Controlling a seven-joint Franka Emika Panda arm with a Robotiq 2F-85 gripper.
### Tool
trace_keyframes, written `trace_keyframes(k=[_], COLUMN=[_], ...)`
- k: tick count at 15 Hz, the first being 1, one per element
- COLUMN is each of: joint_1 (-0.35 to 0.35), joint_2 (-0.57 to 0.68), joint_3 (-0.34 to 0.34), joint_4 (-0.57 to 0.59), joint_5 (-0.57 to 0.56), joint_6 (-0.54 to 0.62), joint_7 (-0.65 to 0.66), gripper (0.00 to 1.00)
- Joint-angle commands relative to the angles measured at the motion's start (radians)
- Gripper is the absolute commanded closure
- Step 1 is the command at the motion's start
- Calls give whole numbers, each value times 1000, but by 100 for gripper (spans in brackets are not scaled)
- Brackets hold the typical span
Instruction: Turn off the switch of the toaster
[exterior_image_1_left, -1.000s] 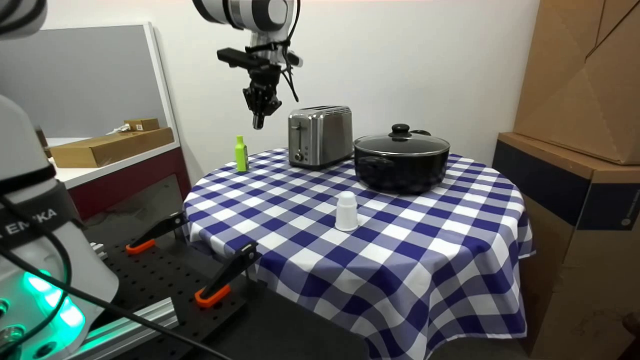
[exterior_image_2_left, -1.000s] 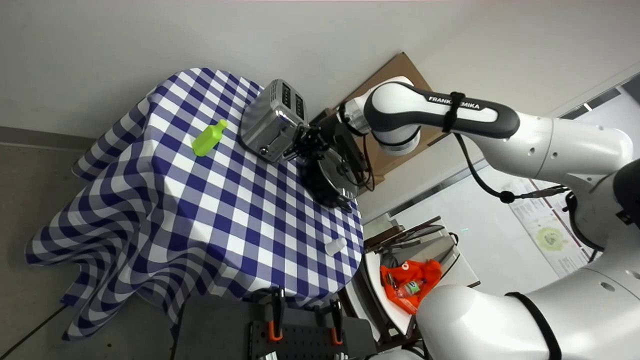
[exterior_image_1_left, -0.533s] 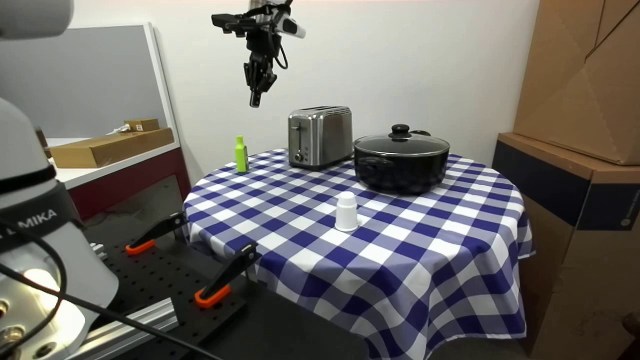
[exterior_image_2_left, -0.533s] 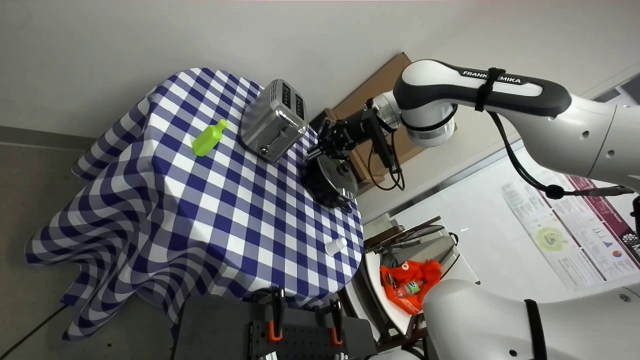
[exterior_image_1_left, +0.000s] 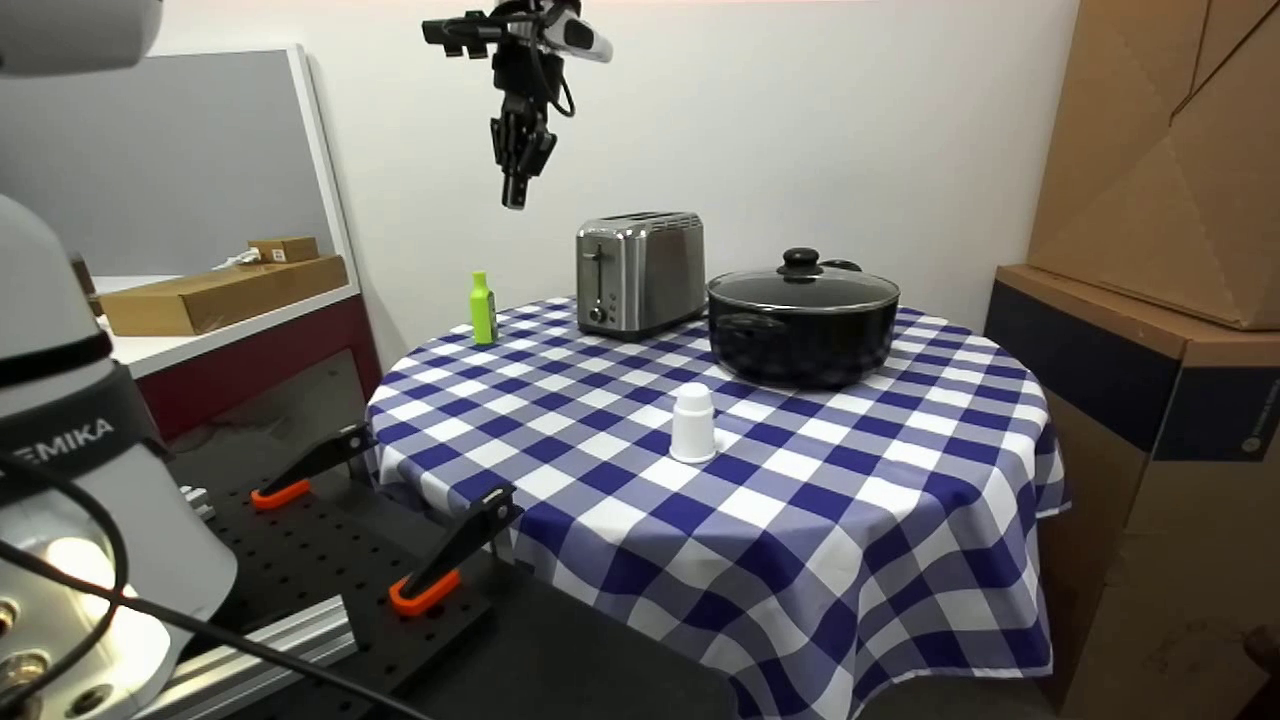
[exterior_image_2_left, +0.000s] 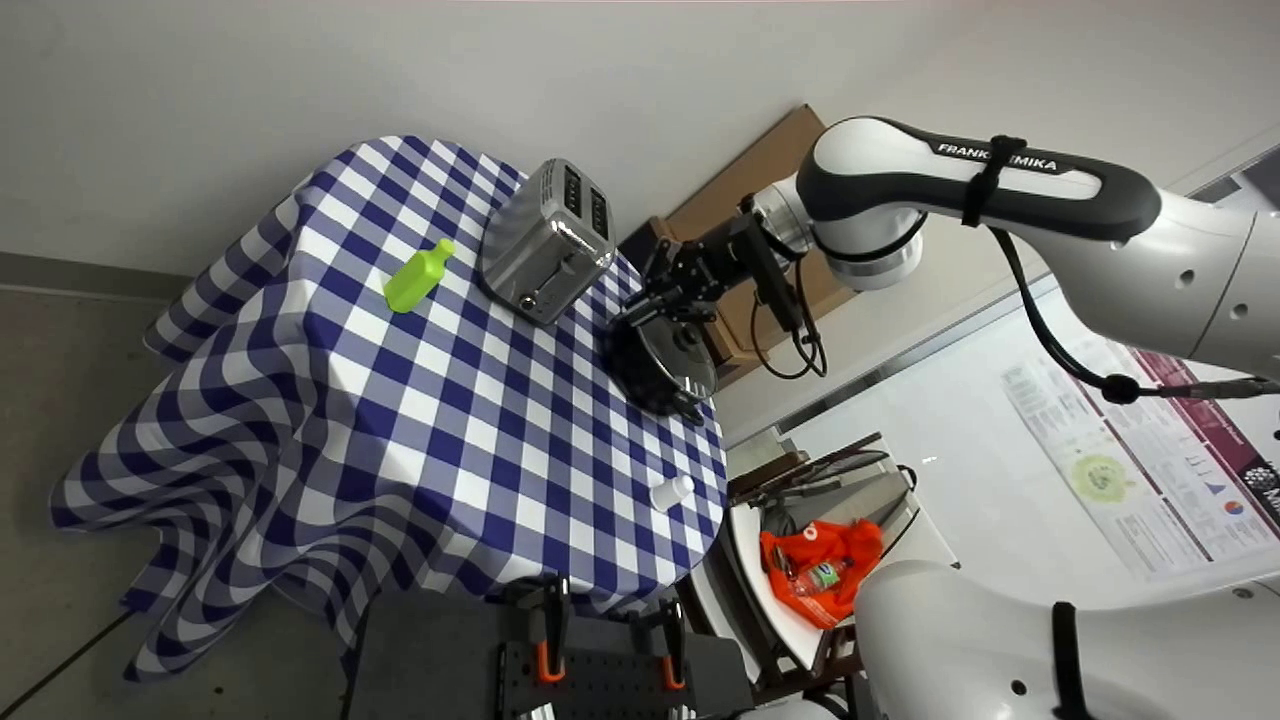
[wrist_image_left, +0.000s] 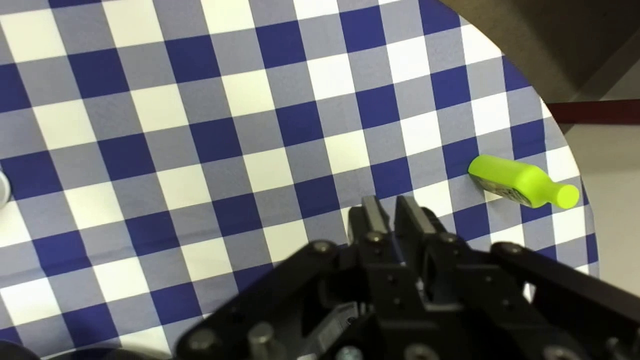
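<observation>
In an exterior view, a black gripper (exterior_image_1_left: 513, 195) hangs in mid-air, pointing down, higher than the top of a boxy silver toaster (exterior_image_1_left: 645, 270). The toaster stands upright toward the far side of a blue-and-white checked surface (exterior_image_1_left: 820, 510), below and to the right of the gripper as seen here. Its narrow control end faces the camera, with a lever (exterior_image_1_left: 594, 255) that seems to sit near the top of its track and a round knob (exterior_image_1_left: 598, 314) lower down. The long axis runs back from that end. A black lidded pot (exterior_image_1_left: 800, 340) stands just to the toaster's right, and a green bottle (exterior_image_1_left: 482, 312) stands to its left.

In an exterior view, the gripper (exterior_image_2_left: 626, 309) overlaps the pot (exterior_image_2_left: 650, 370) in the line of sight, and the toaster (exterior_image_2_left: 540, 250) lies up and to the left of it, clearly apart. The bread slots (exterior_image_2_left: 572, 190) run along the toaster's long axis.

In the wrist view, the gripper's two fingers (wrist_image_left: 375, 216) are drawn nearly together, with a thin gap between them and nothing held. The green bottle is off to their right; the toaster cannot be made out. Reaching the controls would likely call for a move down and sideways to the narrow end.
</observation>
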Motion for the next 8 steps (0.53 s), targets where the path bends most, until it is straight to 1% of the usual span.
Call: trace_keyframes(k=[1, 2, 8], joint_1=[-9, -14, -18], joint_2=[12, 21, 34], joint_3=[13, 18, 20], joint_4=[0, 0, -1], joint_5=[-10, -15, -17], joint_6=[0, 0, 0], joint_7=[10, 14, 15], gripper=[76, 73, 73])
